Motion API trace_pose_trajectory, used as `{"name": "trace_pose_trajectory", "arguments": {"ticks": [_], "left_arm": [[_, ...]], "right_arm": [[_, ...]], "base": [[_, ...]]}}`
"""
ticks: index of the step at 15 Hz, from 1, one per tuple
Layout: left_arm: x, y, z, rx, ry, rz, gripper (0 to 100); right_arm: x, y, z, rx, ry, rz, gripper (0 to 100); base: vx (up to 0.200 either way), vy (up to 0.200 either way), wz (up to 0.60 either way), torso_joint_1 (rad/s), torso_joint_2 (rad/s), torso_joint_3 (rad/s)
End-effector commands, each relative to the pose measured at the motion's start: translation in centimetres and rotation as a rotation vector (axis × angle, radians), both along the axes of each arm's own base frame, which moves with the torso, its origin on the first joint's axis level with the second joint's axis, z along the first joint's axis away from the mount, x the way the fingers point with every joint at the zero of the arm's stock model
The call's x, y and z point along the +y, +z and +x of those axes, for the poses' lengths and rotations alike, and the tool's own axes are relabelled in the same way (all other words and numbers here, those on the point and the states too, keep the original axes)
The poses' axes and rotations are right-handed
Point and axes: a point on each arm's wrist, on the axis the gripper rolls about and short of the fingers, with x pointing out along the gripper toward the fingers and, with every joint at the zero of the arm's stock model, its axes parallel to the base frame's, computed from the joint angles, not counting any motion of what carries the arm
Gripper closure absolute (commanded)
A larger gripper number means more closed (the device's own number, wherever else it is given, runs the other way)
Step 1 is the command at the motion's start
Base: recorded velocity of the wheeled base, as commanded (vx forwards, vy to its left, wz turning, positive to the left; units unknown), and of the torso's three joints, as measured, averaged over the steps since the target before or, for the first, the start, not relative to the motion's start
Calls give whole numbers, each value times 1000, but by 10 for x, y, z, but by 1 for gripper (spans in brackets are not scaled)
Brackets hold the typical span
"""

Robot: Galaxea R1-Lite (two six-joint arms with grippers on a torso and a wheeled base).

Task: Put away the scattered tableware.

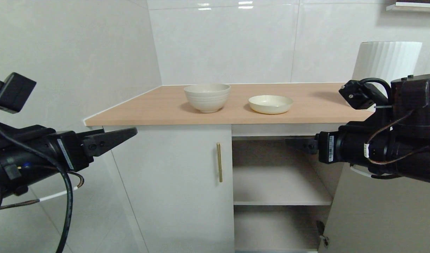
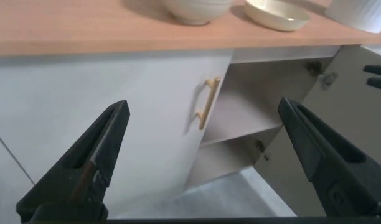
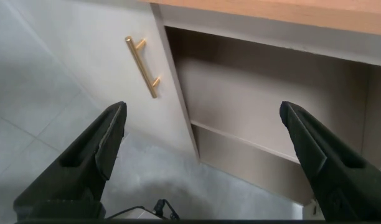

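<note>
Head view: the bowl (image 1: 207, 97) sits mid-frame on the wood counter (image 1: 148, 110). The small plate (image 1: 270, 104) is just to its right, not touching it. Both are near the front edge.

Below them the cupboard's right side is open, w/ a bare shelf (image 1: 281, 184) inside. Its left door (image 1: 173, 189) is shut, w/ a gold handle (image 1: 219, 162). The open door (image 1: 376, 211) fills the lower right of the frame.

The left gripper (image 2: 202, 155) is at mid-left and the right gripper (image 3: 203, 155) at mid-right. Both are lower than the counter top, w/ jaws wide apart and nothing in them.

What could go wrong, I think:
- An arm that goes straight in could bump the counter's front edge, bc both start too low. Lift first.
- The bowl is round and smooth, so it could slip out of a weak pinch and fall.
- The plate is low and flat. A finger may push it, not grab it, and it could slide into the bowl or off the edge.
- The right arm is close to the open door and could knock it.
- A dish going onto the shelf could hit the strip under the counter.
</note>
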Motion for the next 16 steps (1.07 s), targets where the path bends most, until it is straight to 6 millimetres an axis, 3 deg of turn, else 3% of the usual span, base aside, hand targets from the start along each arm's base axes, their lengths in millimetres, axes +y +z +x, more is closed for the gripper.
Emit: {"name": "trace_pose_trajectory", "arguments": {"ticks": [1, 4, 7, 12, 16], "left_arm": [[0, -1, 0, 4, -2, 0, 0], [0, 2, 0, -1, 1, -1, 0], [0, 2, 0, 2, 3, -2, 0], [1, 4, -3, -9, 2, -11, 0], [0, 3, -2, -2, 3, -11, 0]], "right_arm": [[0, 1, -1, -3, 1, 2, 0], [-1, 1, -1, -4, 1, 3, 0], [-3, 7, -5, -18, 7, 19, 0], [-13, 24, -27, 32, 99, 117, 0], [-14, 22, -28, 35, 113, 112, 0]], "base": [[0, 0, 0, 0, 0, 0], [0, 0, 0, 0, 0, 0], [200, 0, 0, -2, 2, 2], [0, 0, 0, 0, 0, 0], [0, 0, 0, 0, 0, 0]]}}
